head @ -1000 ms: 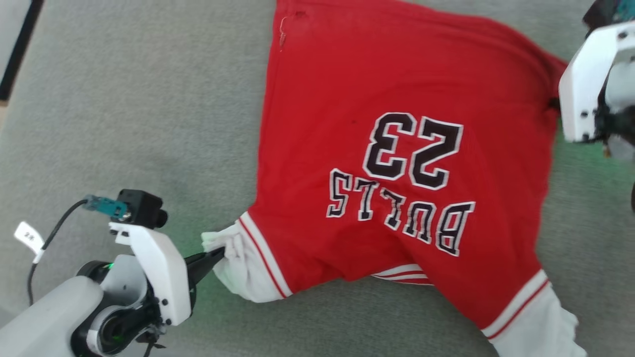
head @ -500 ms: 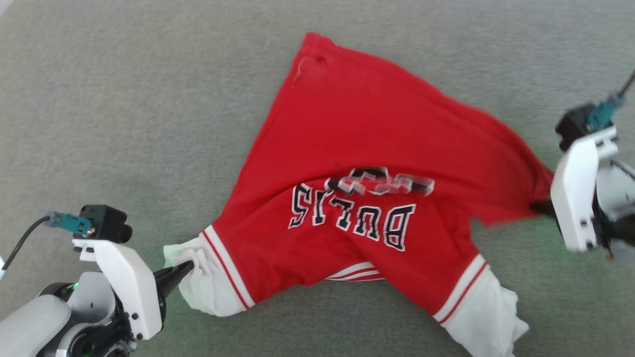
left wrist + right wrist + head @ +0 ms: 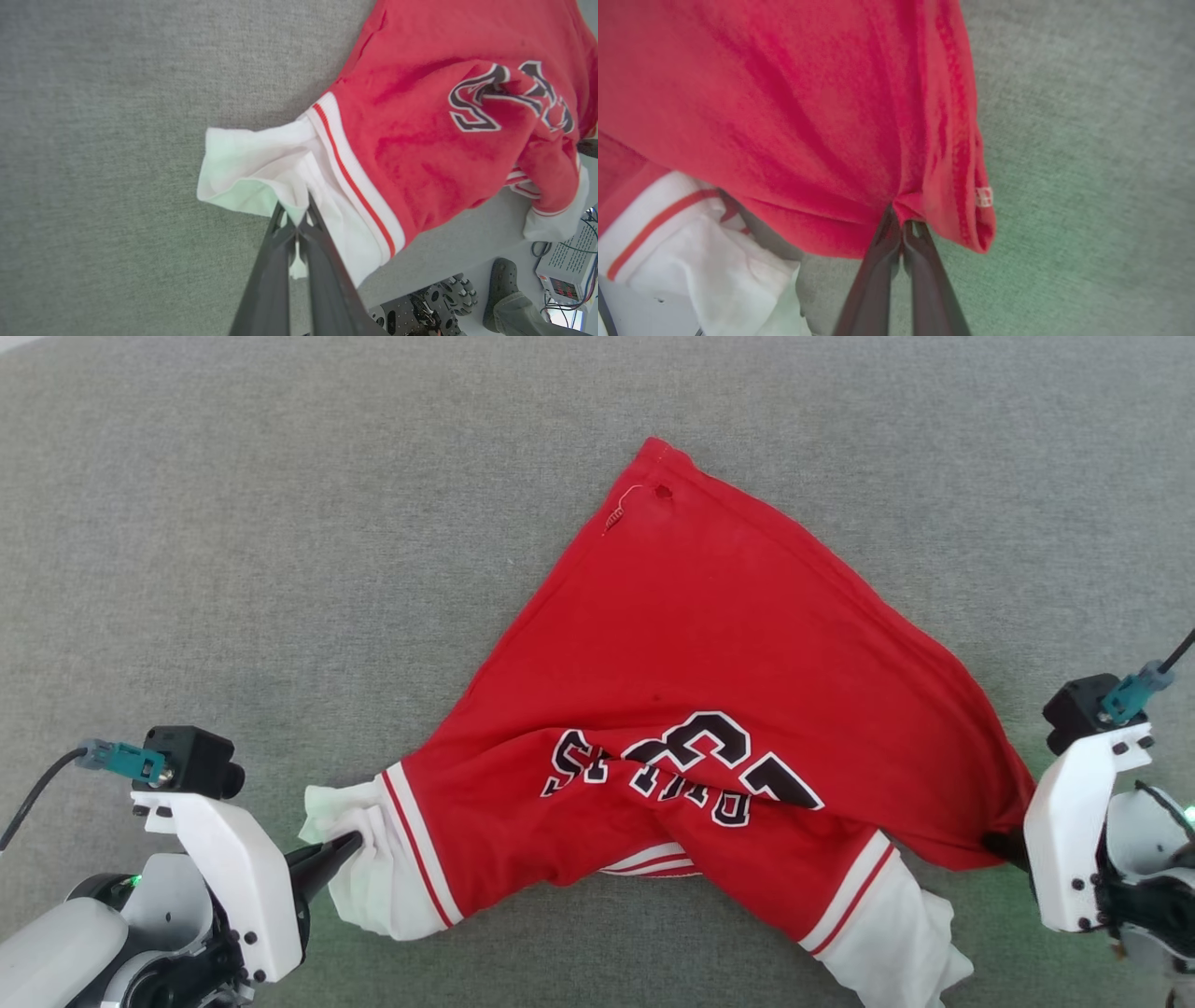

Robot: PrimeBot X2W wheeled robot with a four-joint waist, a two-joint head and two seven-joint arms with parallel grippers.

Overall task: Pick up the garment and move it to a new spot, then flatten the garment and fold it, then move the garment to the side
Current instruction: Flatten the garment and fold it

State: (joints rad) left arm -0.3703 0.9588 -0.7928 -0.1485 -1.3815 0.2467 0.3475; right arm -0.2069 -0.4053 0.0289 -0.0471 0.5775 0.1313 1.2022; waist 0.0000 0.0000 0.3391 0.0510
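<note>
Grey table [image 3: 233, 523] is carrying a red shirt [image 3: 709, 644], lying rumpled toward its near edge, black lettering [image 3: 686, 767] creasing across the middle. Left gripper [image 3: 353, 843] is pinching the white sleeve [image 3: 369, 891] between closed fingers on the left side; right gripper [image 3: 901, 223] is clamping the red hem [image 3: 957, 186] tightly toward the right edge.

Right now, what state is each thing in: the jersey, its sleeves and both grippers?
garment, spread but rumpled, a fold bunching its lettering, held at two ends over the grey surface.
left gripper, shut on the garment's white sleeve.
right gripper, shut on the garment's red edge.
other white sleeve, loose, crumpled, not gripped.
</note>
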